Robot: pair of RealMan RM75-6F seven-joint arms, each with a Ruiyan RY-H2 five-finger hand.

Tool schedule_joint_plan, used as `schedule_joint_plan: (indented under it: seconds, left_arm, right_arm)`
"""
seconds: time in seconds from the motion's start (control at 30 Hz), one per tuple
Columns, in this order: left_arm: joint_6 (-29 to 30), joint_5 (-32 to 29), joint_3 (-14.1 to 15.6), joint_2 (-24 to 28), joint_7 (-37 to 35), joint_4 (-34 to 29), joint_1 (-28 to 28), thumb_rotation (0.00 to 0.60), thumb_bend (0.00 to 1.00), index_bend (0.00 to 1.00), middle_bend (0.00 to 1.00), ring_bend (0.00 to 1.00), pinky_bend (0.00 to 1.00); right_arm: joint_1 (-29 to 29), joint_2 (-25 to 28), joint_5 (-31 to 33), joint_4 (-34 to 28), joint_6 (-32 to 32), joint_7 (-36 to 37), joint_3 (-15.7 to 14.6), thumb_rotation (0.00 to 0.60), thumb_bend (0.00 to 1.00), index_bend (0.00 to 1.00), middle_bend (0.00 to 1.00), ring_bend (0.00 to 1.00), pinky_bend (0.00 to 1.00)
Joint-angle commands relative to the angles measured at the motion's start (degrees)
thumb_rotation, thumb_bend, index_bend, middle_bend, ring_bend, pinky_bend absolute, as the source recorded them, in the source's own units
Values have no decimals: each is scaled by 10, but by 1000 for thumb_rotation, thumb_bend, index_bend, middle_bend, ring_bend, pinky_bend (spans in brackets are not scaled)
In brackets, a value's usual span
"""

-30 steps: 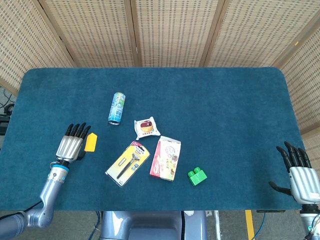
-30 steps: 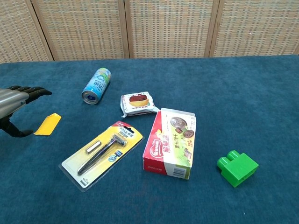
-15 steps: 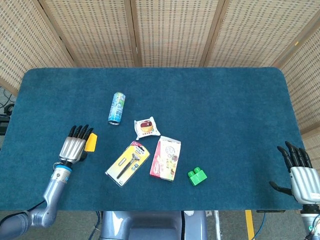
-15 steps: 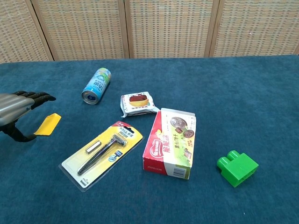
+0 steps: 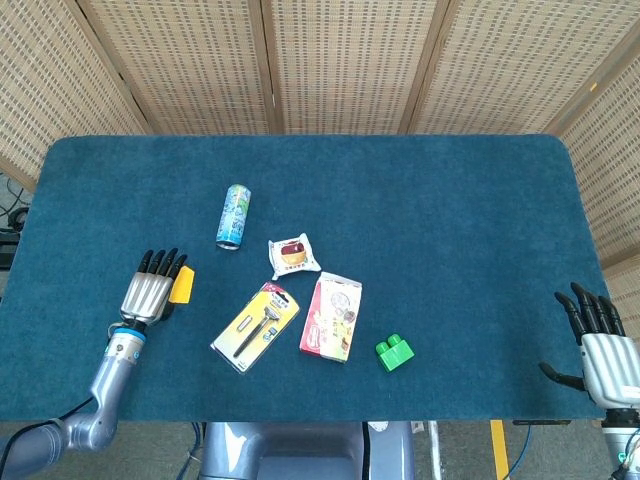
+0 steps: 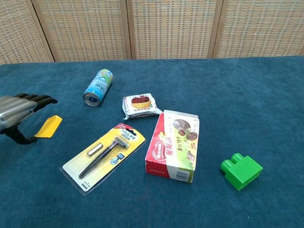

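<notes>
The yellow card (image 5: 181, 285) is lying flat on the blue table (image 5: 450, 220), just beside the left hand (image 5: 151, 290), whose fingers are extended, slightly apart and holding nothing. Compared with one second earlier, the left hand is sitting closer to the card, its fingertips now level with the card's far end. The razor pack (image 5: 256, 325) is lying nearby, while the right hand (image 5: 600, 345) is held spread and empty above the table's near right corner, unchanged.

The left hand (image 6: 16, 111) is cut off by the chest view's edge, perhaps touching the yellow card (image 6: 49, 126).
</notes>
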Motion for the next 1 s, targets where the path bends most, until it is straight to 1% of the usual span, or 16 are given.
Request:
schedule_joint_plan:
  seconds: [0.03,0.33,0.7,1.0]
  left_arm:
    - [-1,1,0,-4,1,7,-1,600,349,0,0,0,0]
    - [-9,0,-1,-15,6,25,-5,600,357,0,0,0,0]
    - [-13,0,-2,-20,8,33,-8,600,368,0,0,0,0]
    - [-12,3,-6,-28,7,39,-11,600,422,0,0,0,0]
  right_arm:
    - [0,0,0,0,0,0,0,600,53,83,0,0,0]
    - [0,-1,0,0,0,-1,0,600,53,83,0,0,0]
    - [0,0,-1,1,-1,2,0,600,53,83,0,0,0]
    - [1,0,-1,0,-1,2,-1,600,53,83,0,0,0]
